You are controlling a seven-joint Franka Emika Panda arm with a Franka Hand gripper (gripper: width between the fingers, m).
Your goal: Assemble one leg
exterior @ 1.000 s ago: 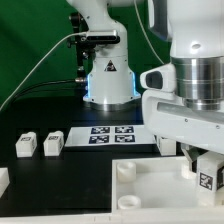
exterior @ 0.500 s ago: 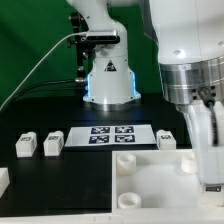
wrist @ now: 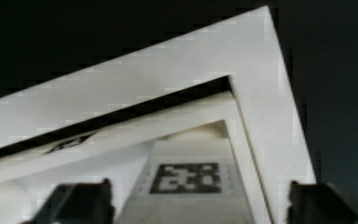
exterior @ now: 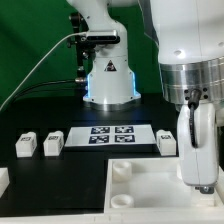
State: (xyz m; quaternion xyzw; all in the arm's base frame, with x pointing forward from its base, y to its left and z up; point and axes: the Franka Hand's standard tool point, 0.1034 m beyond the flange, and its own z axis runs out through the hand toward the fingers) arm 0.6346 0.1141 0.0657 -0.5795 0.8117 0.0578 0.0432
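Note:
My gripper [exterior: 198, 186] hangs straight down over the right part of the large white panel [exterior: 150, 190], its hand edge-on to the exterior view. In the wrist view the dark fingers [wrist: 78, 205] stand on either side of the leg [wrist: 194, 180], a white post with a black-and-white tag. The gripper [wrist: 197, 205] looks shut on it. The leg stands on the panel [wrist: 87, 110] near its edge. In the exterior view the held leg is hidden behind the hand. Three other legs lie on the table: two at the exterior view's left [exterior: 24, 145] [exterior: 53, 143] and one beside the hand [exterior: 168, 142].
The marker board [exterior: 110, 133] lies on the black table behind the panel. The arm's base [exterior: 108, 75] stands behind it with a cable running off to the left. A white part [exterior: 3, 180] shows at the left edge. The panel has round holes [exterior: 125, 171].
The hand has turned about an eighth of a turn on its vertical axis, from broadside to edge-on, staying over the same spot on the panel. The loose legs have not moved.

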